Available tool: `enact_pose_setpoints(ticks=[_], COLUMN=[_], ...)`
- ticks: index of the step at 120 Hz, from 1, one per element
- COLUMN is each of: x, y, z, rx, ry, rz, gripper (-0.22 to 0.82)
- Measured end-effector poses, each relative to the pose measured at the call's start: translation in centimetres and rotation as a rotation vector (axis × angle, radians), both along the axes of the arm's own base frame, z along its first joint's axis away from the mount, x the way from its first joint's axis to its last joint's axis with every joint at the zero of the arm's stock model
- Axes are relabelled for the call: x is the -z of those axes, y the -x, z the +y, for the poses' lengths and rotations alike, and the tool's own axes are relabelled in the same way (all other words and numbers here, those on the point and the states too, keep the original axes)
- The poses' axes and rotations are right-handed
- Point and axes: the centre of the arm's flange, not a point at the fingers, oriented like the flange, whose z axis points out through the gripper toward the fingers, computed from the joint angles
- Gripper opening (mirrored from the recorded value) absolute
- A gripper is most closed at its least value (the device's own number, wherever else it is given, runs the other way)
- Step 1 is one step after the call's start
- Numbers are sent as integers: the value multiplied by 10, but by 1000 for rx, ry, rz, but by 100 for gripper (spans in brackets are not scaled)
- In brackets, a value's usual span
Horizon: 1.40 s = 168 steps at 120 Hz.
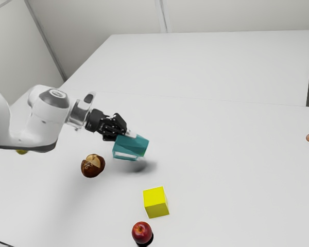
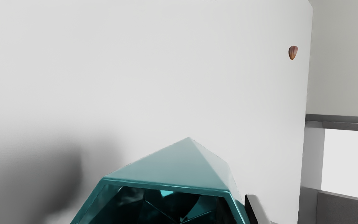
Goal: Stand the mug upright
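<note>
Red apple (image 1: 141,232) in foreground of exterior view. Beyond it, black gripper (image 1: 129,135) grasps teal mug (image 1: 135,146), one finger (image 2: 257,209) against outer wall, other hidden; exact gap unclear. Mug at fingertips, tilted, mouth turned toward hand, raised above white table (image 1: 221,170). Arm (image 1: 50,114) reaches low from exterior view's left, hand slanting down.

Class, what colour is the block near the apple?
The block is yellow, clearest in the exterior view.

Yellow cube (image 1: 155,202) near red apple (image 1: 141,232)
</note>
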Motion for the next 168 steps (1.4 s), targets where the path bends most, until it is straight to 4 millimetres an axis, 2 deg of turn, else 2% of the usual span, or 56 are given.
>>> enact_pose_setpoints(ticks=[15,28,55,70,82,96,118,133,145,168], x=[-35,-54,-67,-79,-62,-36,-7,4,11,23], y=[-22,-32,-48,-69,-81,-86,-84,-82,-81,-78], z=[8,17,10,3,-9,-19,-20,-20,-20,-20], rx=[131,199,295,321,325,308,250,213,190,160], ry=[-219,-383,-640,-780,-845,-877,-886,-884,-877,-867], rz=[-50,-59,-44,-58,-49,-17,43,76,98,134], gripper=[-17,-17,-17,-17,-18,-18,-18,-16,-6,29])
